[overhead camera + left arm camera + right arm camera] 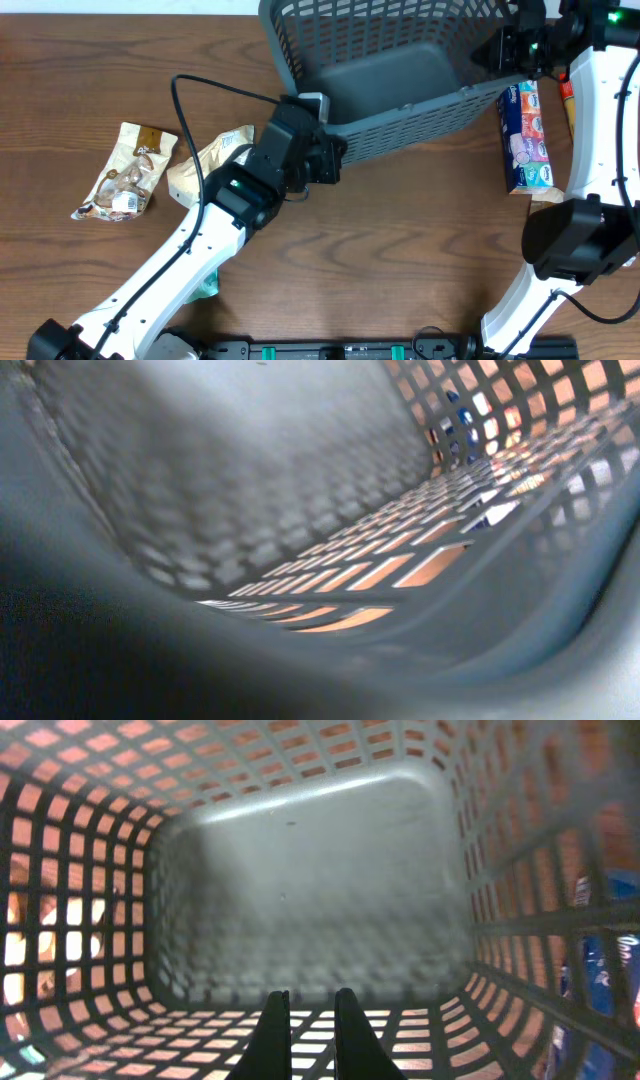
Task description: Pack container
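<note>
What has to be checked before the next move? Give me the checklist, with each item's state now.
1. Basket empty inside: ok, the right wrist view shows a bare base.
2. Basket upright: ok, it looks upright, mouth up.
3. Left fingers shut on the near rim: ok.
4. Right fingers holding the basket: cannot tell; they are shut against the wall, but the contact is out of frame.
5. Blue pack free to pick: ok, it lies bare on the table beside the basket.
6. Cream packet free to pick: not ok, the left arm partly covers it; the brown packet lies clear.
</note>
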Controlling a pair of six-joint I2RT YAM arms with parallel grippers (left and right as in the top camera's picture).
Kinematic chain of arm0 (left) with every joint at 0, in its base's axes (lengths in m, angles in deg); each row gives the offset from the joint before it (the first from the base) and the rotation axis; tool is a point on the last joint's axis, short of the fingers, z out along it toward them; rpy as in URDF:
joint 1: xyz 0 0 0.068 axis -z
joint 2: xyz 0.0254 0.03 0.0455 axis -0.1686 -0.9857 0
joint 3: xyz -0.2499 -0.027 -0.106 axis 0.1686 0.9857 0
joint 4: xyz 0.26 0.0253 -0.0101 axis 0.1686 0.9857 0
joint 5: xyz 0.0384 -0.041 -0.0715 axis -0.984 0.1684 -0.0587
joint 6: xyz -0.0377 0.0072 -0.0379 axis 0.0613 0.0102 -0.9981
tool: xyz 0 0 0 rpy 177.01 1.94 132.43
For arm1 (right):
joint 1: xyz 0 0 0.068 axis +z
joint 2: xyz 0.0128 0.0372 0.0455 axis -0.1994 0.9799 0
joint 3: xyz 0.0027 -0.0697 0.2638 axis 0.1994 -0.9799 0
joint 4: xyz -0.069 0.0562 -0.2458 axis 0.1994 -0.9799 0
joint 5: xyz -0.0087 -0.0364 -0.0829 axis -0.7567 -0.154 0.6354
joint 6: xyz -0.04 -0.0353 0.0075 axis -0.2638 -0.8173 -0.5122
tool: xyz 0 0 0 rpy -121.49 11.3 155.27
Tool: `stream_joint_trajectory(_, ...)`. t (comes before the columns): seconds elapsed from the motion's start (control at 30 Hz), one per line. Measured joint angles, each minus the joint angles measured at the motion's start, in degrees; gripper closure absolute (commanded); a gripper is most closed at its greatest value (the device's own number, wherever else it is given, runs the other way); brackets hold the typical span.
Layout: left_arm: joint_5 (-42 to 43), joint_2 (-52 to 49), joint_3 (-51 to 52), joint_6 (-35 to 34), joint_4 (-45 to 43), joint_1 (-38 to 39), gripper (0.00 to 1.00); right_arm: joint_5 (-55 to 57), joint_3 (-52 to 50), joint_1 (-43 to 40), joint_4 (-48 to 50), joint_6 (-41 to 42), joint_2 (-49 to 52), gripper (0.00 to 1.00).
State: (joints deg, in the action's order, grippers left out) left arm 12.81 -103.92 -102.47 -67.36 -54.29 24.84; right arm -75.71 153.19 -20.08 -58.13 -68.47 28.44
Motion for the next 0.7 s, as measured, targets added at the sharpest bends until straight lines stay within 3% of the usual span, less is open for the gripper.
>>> stream_joint_trajectory(0.7,-0.04,-0.02,0.0,1.88,-0.22,-4.09,0.94,0.28,0.0,1.42,-3.76,-0.63,0.0,0.99)
